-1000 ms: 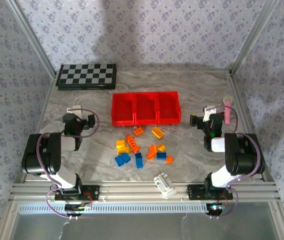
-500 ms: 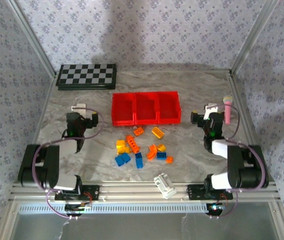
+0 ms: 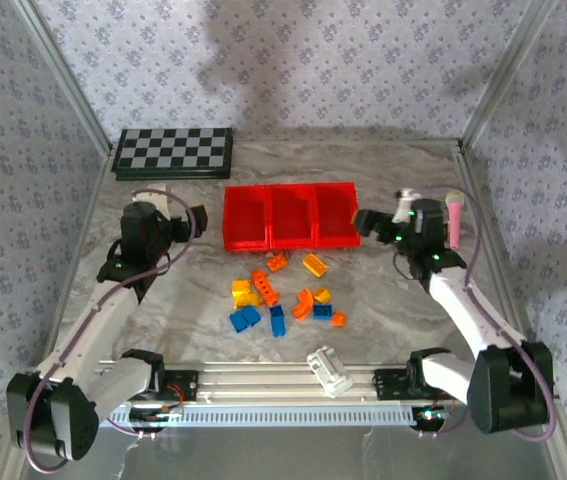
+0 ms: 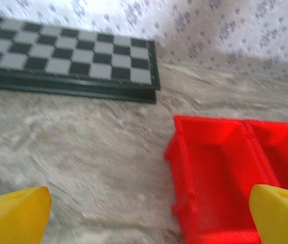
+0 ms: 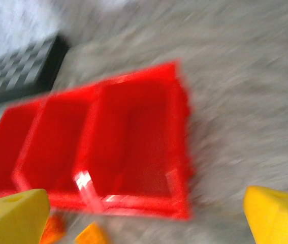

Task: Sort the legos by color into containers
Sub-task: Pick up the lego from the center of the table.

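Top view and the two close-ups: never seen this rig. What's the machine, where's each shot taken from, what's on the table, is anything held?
Two robot arms are bolted at the near edge of a table. The wide picture comes from a fixed camera above and behind them. The close-ups come from cameras on the wrists; the yellow wedges at the bottom corners are each gripper's own fingertips. On the table: scattered orange, yellow and blue legos, three joined red containers that look empty, a checkerboard at the back, a white ribbed cylinder near the front and a pink microphone toy at the right. The left gripper and right gripper are open beside the containers and hold nothing.
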Controlling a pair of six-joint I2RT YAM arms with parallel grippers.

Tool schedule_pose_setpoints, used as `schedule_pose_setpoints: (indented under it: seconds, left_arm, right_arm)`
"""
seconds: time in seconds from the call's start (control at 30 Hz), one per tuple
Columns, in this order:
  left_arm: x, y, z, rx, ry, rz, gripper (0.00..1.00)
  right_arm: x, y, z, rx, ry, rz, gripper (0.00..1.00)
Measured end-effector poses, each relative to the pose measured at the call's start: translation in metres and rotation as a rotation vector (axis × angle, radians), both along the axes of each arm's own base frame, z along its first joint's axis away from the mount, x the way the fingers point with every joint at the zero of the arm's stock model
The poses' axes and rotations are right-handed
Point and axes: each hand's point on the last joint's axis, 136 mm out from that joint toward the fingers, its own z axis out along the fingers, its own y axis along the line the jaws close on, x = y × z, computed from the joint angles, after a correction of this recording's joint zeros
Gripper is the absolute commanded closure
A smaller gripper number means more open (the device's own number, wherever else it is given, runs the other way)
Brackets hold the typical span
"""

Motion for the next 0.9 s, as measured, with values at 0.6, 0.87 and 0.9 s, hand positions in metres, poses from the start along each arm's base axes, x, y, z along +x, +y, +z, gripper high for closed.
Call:
schedule_pose_setpoints:
  seconds: [0.6,0.87,0.9]
  left_arm:
    - [-0.103,0.001,-0.020,-0.176,0.231,-0.006,0.00]
    - [-0.110,0.004,-0.040,-0.172,0.290,0.020,0.00]
    - [-0.110,0.005,-0.040,-0.172,0.290,0.021,0.00]
  right_arm:
    - [-0.059,0.117,-0.135,-0.562,0.437,0.471,0.00]
    - [-0.051,0.116,-0.149,-0.689,0.447,0.477,0.06]
    - [-0.049,0.115,-0.150,-0.702,0.446,0.477,0.07]
